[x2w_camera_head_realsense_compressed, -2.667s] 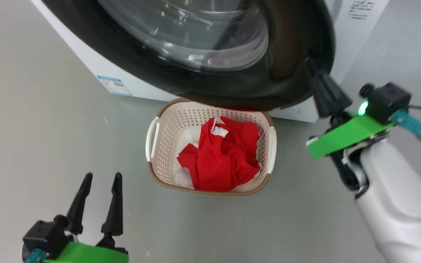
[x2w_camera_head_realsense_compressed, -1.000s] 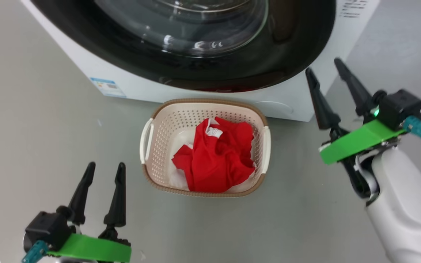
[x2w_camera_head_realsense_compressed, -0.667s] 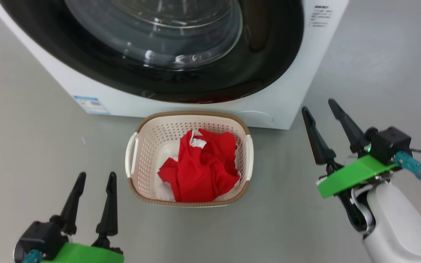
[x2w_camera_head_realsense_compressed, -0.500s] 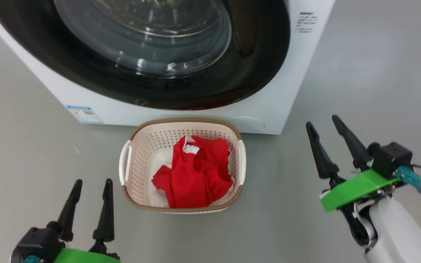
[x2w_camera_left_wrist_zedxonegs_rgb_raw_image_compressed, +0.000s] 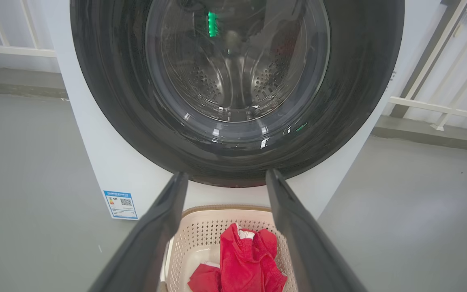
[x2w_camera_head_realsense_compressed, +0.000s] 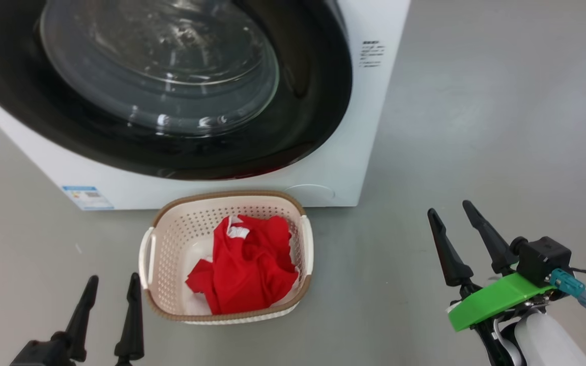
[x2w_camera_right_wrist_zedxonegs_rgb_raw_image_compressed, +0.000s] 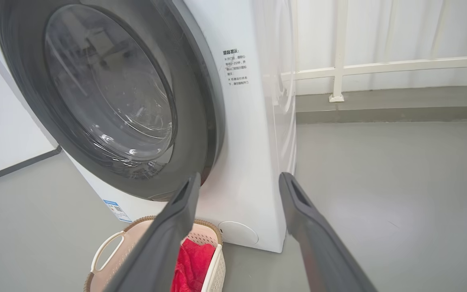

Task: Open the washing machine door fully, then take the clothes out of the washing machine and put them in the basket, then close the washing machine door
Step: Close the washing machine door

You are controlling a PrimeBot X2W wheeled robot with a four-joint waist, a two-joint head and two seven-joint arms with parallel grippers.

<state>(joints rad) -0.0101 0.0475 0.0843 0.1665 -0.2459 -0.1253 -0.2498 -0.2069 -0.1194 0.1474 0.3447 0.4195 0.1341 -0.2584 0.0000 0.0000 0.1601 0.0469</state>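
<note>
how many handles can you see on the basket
2: the left handle and the right handle, one on each side of the basket. Its near and far rims show none, and nothing covers them.

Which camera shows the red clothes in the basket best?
The head view: it looks down on the whole heap of clothes in the basket, white label included. The left wrist view cuts the heap off at its bottom edge; the right wrist view shows a red sliver.
</note>
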